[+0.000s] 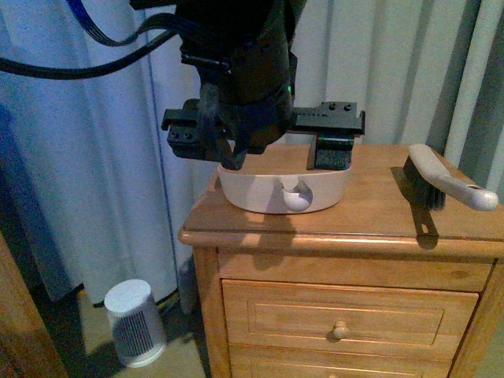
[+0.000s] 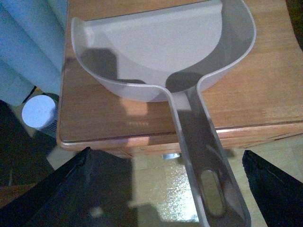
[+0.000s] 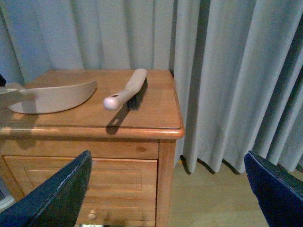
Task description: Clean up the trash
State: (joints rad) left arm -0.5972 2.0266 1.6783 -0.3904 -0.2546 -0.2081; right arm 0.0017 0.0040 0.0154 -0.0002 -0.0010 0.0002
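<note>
Handle of the dustpan (image 2: 156, 52) runs between the spread fingers (image 2: 94, 189) of our left gripper (image 2: 166, 156) — our right gripper (image 3: 168, 156) gapes too. We see no trash.

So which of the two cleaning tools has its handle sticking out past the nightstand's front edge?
The dustpan; its handle overhangs the edge, whereas the brush lies entirely on the top, further right.
</note>
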